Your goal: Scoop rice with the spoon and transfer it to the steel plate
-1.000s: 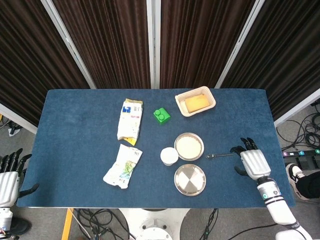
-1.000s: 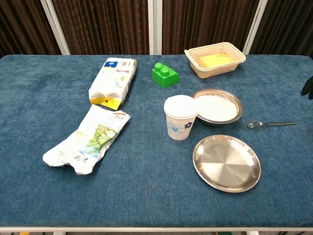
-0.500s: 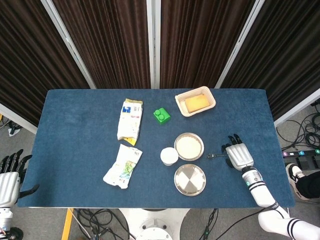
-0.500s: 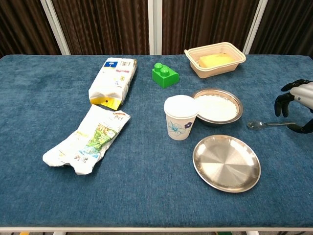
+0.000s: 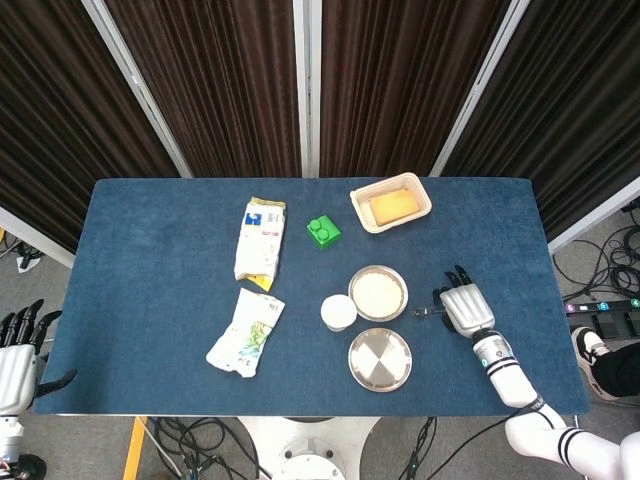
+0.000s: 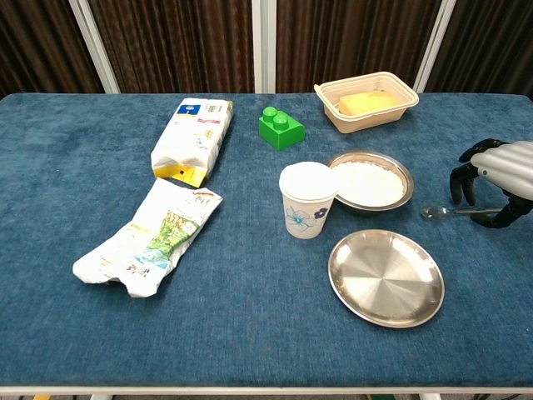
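Note:
A steel bowl of white rice (image 5: 378, 293) (image 6: 369, 181) stands right of centre, with the empty steel plate (image 5: 380, 359) (image 6: 386, 277) just in front of it. To the right of the bowl lies the metal spoon (image 5: 425, 313) (image 6: 441, 212), flat on the blue cloth, handle pointing right. My right hand (image 5: 465, 310) (image 6: 491, 179) is down at the table around the handle end, fingers curved down and apart, thumb below the handle; no grip shows. My left hand (image 5: 15, 350) hangs off the table's front-left corner, fingers spread and empty.
A paper cup (image 5: 338, 312) (image 6: 306, 200) stands close left of the bowl. Behind are a green block (image 5: 323, 231) (image 6: 281, 127) and a beige container (image 5: 391, 202) (image 6: 366, 101). Two food bags (image 5: 259, 239) (image 5: 246, 332) lie at centre left.
My right hand has moved left from the table's right edge and down to the table around the spoon's handle. The spoon lies where it was. The left hand has barely shifted.

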Controlling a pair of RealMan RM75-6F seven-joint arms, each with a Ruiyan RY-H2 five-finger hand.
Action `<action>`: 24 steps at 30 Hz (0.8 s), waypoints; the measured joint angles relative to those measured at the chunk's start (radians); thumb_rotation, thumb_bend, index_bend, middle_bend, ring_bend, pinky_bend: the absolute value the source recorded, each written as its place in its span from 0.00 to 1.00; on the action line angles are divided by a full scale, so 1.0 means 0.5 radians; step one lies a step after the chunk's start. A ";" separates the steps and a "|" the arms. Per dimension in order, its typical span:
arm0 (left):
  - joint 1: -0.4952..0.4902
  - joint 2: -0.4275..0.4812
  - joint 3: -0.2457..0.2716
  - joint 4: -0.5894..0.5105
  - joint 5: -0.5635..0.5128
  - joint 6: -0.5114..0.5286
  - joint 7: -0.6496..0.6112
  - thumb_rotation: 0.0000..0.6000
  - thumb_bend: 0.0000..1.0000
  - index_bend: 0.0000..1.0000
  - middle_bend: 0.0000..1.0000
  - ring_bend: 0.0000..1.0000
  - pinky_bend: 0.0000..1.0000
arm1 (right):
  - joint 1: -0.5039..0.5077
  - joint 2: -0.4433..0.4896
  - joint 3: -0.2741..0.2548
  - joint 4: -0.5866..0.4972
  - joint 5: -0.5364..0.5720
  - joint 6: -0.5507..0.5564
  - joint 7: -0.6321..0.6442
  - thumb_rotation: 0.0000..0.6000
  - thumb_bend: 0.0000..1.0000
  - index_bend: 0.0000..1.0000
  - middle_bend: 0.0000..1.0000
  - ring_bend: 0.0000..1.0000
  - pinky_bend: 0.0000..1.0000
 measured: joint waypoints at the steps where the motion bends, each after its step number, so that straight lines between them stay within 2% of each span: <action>1: 0.000 0.000 0.000 0.002 -0.001 0.000 -0.002 1.00 0.16 0.23 0.14 0.07 0.05 | 0.001 -0.002 -0.002 0.004 0.000 0.001 -0.001 1.00 0.23 0.47 0.49 0.13 0.00; 17: 0.002 -0.009 0.001 0.015 -0.011 -0.012 -0.005 1.00 0.16 0.23 0.14 0.07 0.05 | 0.026 -0.038 -0.015 0.069 0.036 -0.039 -0.032 1.00 0.29 0.50 0.51 0.13 0.00; 24: 0.003 -0.013 0.002 0.020 -0.012 -0.014 -0.004 1.00 0.16 0.23 0.14 0.07 0.05 | 0.032 -0.045 -0.019 0.078 0.042 -0.042 -0.032 1.00 0.30 0.54 0.53 0.16 0.00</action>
